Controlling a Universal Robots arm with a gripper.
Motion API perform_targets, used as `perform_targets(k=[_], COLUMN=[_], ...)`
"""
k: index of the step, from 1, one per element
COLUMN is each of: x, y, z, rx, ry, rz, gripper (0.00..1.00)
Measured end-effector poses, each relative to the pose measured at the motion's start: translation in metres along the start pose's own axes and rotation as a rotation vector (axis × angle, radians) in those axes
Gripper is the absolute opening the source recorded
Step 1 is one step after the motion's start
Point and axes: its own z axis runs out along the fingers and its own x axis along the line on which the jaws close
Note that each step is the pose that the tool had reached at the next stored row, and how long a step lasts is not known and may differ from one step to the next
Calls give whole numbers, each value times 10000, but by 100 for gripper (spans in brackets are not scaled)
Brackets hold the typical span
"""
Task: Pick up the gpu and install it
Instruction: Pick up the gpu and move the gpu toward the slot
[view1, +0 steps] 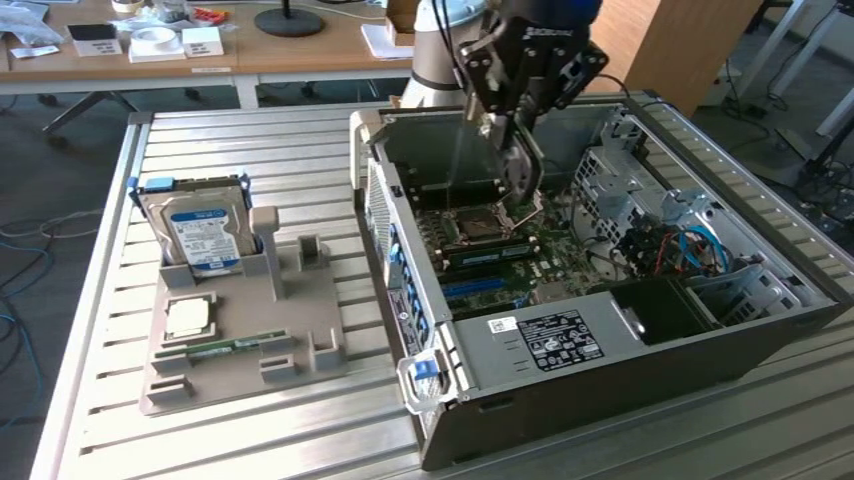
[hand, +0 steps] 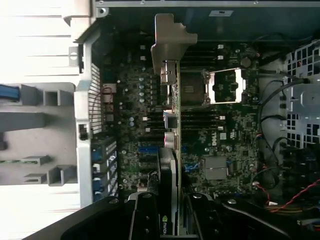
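Wrist view: gpu (hand: 174, 131) seemingly over motherboard (hand: 227, 132)

The arm (view1: 545, 15) was cut off by the exterior view's top edge. The gripper (hand: 172, 202) hid one end of the gpu (hand: 170, 50). Print on the hard drive (view1: 200, 235) label was illegibly small.

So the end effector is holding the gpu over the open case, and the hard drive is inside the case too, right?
No. The end effector does hold the gpu over the open case, but the hard drive is not inside it: the exterior view shows it standing in the grey holder beside the case.
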Motion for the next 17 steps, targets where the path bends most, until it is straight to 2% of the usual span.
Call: perform_targets(k=[17], x=[-770], y=[34], z=[18], rx=[0], ry=[10], rz=[1], gripper=[27])
